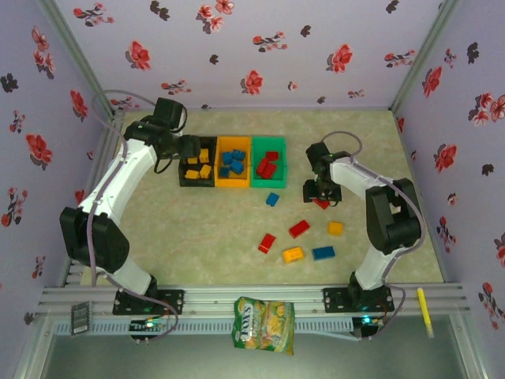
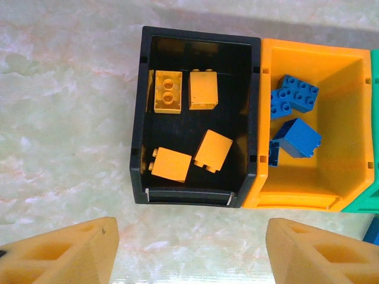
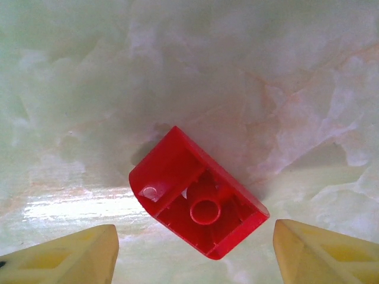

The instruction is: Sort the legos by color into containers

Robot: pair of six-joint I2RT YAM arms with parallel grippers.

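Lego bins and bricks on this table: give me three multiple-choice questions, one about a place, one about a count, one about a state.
1. Which bin holds the blue bricks? A black; B green; C orange.
2. How many yellow bricks lie in the black bin? A four; B one; C eight.
3. The red brick under the right claw is: A stacked on a blue one; B hollow side up on the table; C inside a bin.

Answers:
1. C: they sit in the orange bin.
2. A: the left wrist view shows four.
3. B: its hollow underside faces the camera, with open fingers on either side.
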